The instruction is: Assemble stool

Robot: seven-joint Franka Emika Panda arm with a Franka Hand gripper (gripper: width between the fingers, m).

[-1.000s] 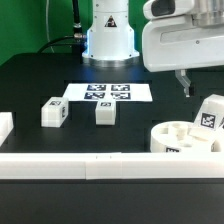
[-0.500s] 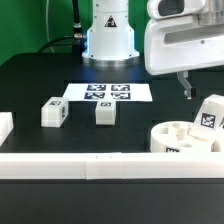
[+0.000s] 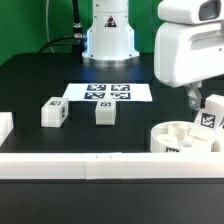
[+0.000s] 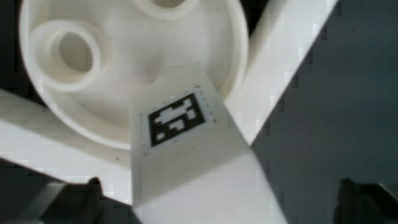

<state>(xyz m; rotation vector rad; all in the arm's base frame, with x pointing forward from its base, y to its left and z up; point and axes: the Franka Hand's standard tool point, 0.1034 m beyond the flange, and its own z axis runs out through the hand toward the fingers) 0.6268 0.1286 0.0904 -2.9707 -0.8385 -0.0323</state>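
Note:
The stool's round white seat [image 3: 180,138] with its sockets lies at the exterior view's right, by the front bar. One tagged white leg [image 3: 209,114] stands leaning at the seat's far right edge. My gripper [image 3: 194,99] hangs just above that leg. In the wrist view the leg [image 4: 187,140] runs between my two dark fingertips [image 4: 79,200], over the seat [image 4: 125,60]. The gripper [image 4: 222,204] is open, with a gap showing beside the leg. Two more legs [image 3: 54,112] [image 3: 104,112] lie on the black table to the left.
The marker board [image 3: 106,92] lies flat behind the two loose legs. A long white bar [image 3: 90,166] edges the table's front, and a white block [image 3: 5,126] sits at the exterior view's left edge. The robot's base [image 3: 108,40] stands at the back.
The arm has turned its wrist, and the fingers still hang over the leg beside the seat. The jaws stay open. The parts have not moved.

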